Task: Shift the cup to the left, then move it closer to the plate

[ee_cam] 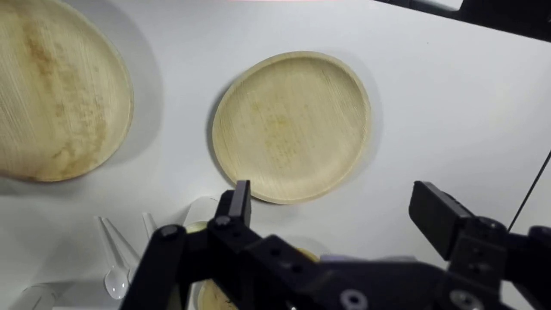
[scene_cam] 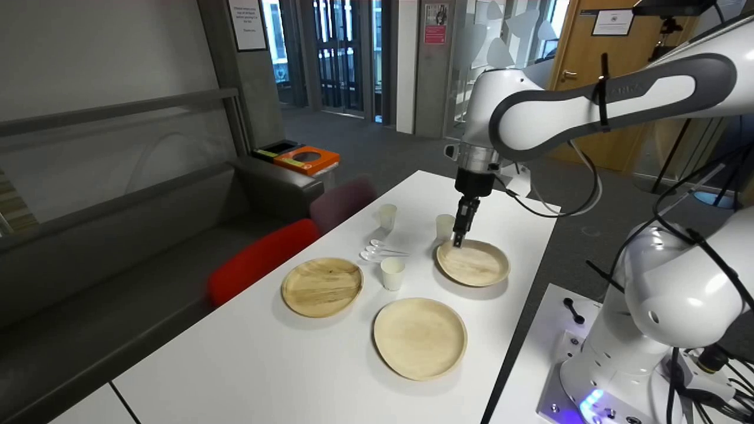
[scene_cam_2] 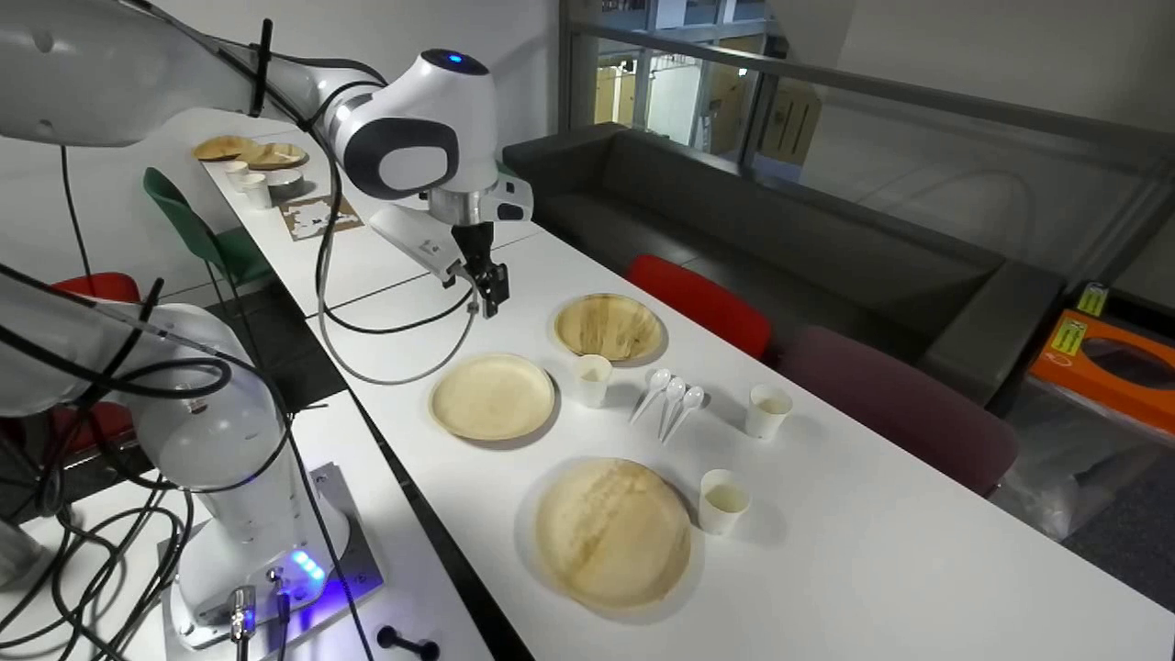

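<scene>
Wrist view: black pincer (ee_cam: pixel 333 206), spread wide, empty; squat white cup (ee_cam: pixel 202 211) stands near pale-tan round wooden plate (ee_cam: pixel 290 129) and browner wooden plate (scene_cam: pixel 322 287); approach seemingly in hand, descent onto cup required.

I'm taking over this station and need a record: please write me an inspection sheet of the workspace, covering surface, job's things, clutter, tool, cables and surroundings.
Surface: white table; spills: nothing seen.
Job's things: three upright cups near three plates; which are meant, cannot tell.
Clutter: three spoons; more tableware farther back.
Tool: jaws wide apart, holding nothing.
Cables: looped below the arm; whether any touch the table, cannot tell.
Surroundings: sofa, red chair, bin.
</scene>
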Motion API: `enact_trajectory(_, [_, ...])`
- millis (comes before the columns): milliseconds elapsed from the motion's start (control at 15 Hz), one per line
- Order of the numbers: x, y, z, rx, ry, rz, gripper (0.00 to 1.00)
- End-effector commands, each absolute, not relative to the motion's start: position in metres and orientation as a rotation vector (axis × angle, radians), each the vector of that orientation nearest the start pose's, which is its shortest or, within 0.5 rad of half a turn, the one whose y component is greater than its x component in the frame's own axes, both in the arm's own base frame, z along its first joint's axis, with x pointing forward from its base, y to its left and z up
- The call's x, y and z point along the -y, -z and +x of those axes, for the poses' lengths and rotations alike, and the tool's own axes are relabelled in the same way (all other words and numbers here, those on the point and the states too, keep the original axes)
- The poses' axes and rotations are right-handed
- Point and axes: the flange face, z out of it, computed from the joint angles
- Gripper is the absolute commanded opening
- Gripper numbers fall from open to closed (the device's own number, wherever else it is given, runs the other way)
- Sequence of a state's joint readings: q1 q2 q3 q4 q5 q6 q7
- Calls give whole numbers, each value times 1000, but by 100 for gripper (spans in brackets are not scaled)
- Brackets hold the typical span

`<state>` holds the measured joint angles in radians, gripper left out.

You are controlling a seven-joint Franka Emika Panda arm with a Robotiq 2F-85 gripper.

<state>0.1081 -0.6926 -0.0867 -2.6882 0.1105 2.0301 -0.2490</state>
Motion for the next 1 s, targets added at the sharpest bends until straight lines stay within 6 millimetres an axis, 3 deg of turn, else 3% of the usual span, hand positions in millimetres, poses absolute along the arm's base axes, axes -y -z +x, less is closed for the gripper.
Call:
enact_trajectory(0, [-5,-436,366,284,109,-3000,100])
enact_trajectory(133, [-1,-427,379,219,128,-3015,100])
enact_trajectory(467, [20,-398,417,-244,203,-3008,100])
enact_trajectory(933, [31,-353,459,-788,28,-2841,100])
